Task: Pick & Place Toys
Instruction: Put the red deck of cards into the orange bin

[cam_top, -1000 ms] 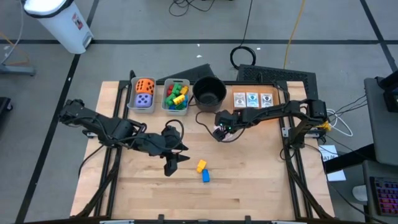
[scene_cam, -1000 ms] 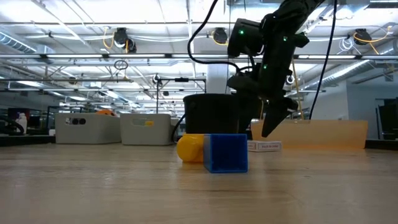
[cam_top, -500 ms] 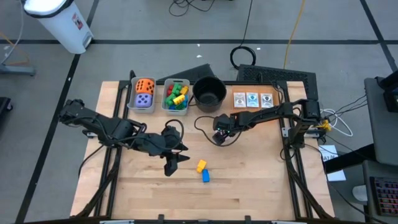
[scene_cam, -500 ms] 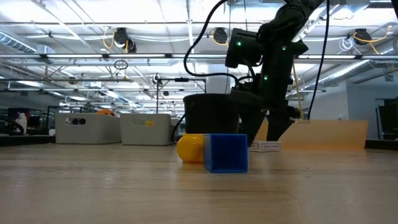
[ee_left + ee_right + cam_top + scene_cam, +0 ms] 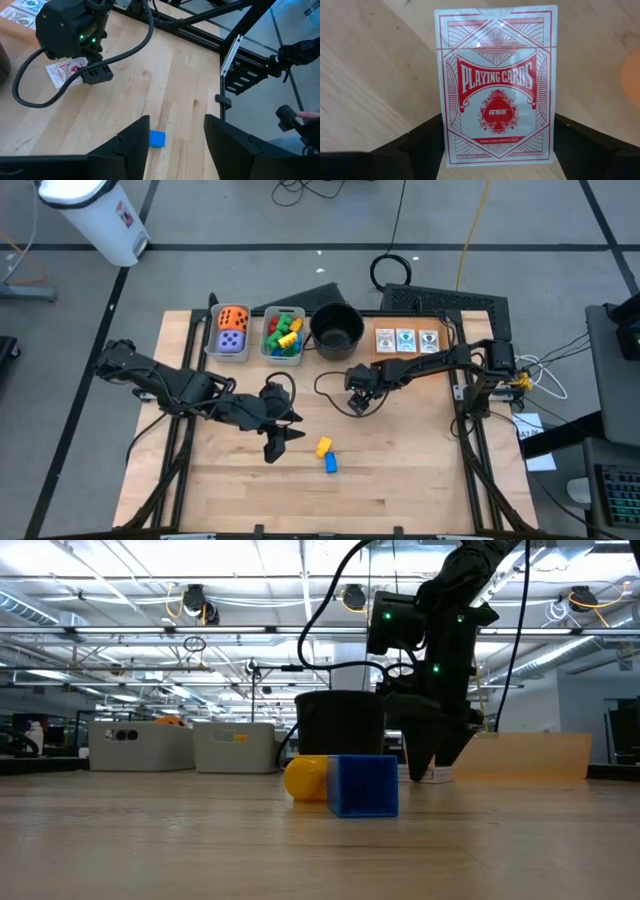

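A red-and-white playing-card pack (image 5: 497, 85) lies flat on the table (image 5: 400, 470), also seen in the left wrist view (image 5: 62, 70). My right gripper (image 5: 432, 765) points down over it, open, with one finger at each long side of the pack. A yellow block (image 5: 323, 446) and a blue block (image 5: 330, 464) lie side by side on the table nearer the front. My left gripper (image 5: 283, 442) hangs open above the table just left of them, with nothing between its fingers (image 5: 175, 122). My right gripper comes at the pack from above, its fingers (image 5: 420, 147) beside the pack's two long edges (image 5: 444, 130) near one short end. The pack lies flat on the table. I cannot tell whether the fingers touch it.
At the far edge stand a grey bin (image 5: 214, 345) with an orange and a purple die, a second bin (image 5: 268, 352) with coloured blocks, and a round black pot (image 5: 336, 328). Three picture cards (image 5: 405, 340) lie to the pot's right. Bare wood lies at the front.
My right gripper has sunk toward the table over the card pack, shifting slightly toward the table's right and rolling about its own line. Its fingertips now stand close to the table. The pack and the blocks have not moved.
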You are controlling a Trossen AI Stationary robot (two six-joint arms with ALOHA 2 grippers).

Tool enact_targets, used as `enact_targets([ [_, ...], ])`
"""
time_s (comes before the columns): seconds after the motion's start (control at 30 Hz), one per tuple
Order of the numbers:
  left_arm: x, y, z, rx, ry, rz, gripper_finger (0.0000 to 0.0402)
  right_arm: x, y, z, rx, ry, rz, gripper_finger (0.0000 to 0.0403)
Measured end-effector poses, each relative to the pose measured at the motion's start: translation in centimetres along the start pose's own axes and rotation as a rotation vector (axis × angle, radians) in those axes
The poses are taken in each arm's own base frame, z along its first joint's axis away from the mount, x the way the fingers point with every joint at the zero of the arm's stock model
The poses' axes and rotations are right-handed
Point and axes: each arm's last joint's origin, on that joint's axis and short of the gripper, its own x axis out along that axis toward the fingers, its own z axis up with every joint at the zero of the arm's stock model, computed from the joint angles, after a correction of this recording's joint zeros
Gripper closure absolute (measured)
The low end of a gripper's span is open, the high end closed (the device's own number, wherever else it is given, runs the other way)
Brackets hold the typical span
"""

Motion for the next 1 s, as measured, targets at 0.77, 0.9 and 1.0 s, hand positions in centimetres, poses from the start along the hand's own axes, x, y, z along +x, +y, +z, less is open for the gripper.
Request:
enact_targets([
  [0.77,0.0,0.0,0.1,0.008,-0.014,0.013,0.0211,-9.0,-1.0,0.6,-0.019,-0.276,0.232,0.0093],
  [0.9,0.0,0.0,0.1,0.018,-0.015,0.012,0.021,-12.3,-1.9,0.2,-0.057,-0.388,0.309,0.0097],
  [1.0,0.0,0.0,0.2,0.027,-0.026,0.007,0.0211,-14.3,-3.1,-0.1,-0.056,-0.443,0.325,0.0096],
])
